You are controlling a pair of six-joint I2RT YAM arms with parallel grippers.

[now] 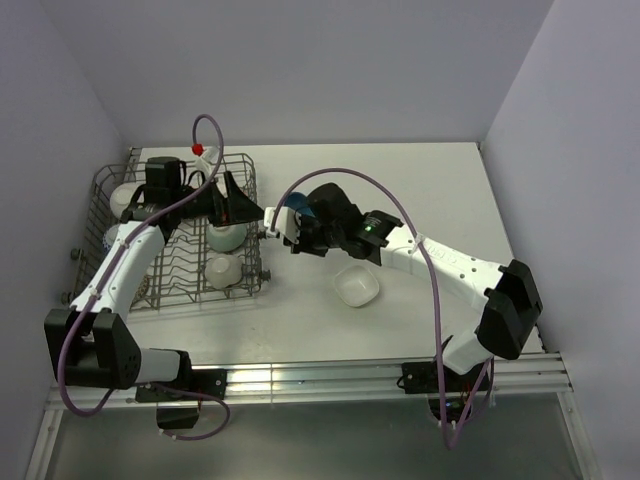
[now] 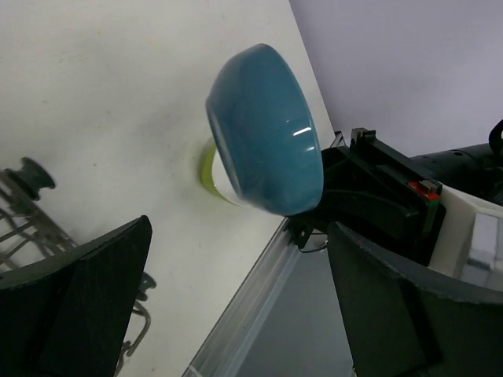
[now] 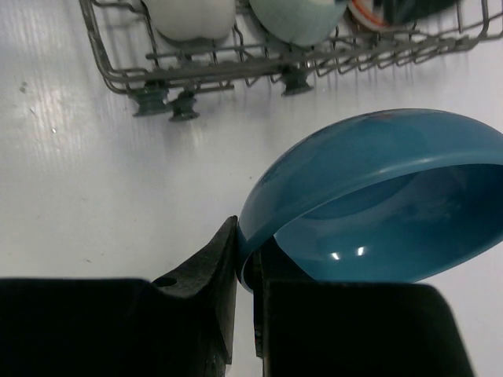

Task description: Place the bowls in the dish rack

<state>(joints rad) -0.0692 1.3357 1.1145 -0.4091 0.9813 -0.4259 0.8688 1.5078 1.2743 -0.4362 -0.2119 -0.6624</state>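
A plain blue bowl (image 1: pixel 304 211) hangs tilted in the air just right of the dish rack (image 1: pixel 120 190). My right gripper (image 3: pixel 250 253) is shut on the bowl's rim (image 3: pixel 377 177), one finger inside and one outside. My left gripper (image 1: pixel 244 206) stands wide open over the rack's right side, facing the blue bowl (image 2: pixel 267 129), with nothing between its fingers (image 2: pixel 86 302). The rack holds a white bowl (image 1: pixel 222 270) and a pale green bowl (image 1: pixel 226 237), with more at its left (image 1: pixel 126 198). A white square bowl (image 1: pixel 357 287) sits on the table.
The rack's near wire wall and feet (image 3: pixel 165 100) lie close ahead of the held bowl. The right gripper's black body (image 2: pixel 373 184) fills the space behind the bowl in the left wrist view. The table's front rail (image 2: pixel 259 302) runs below.
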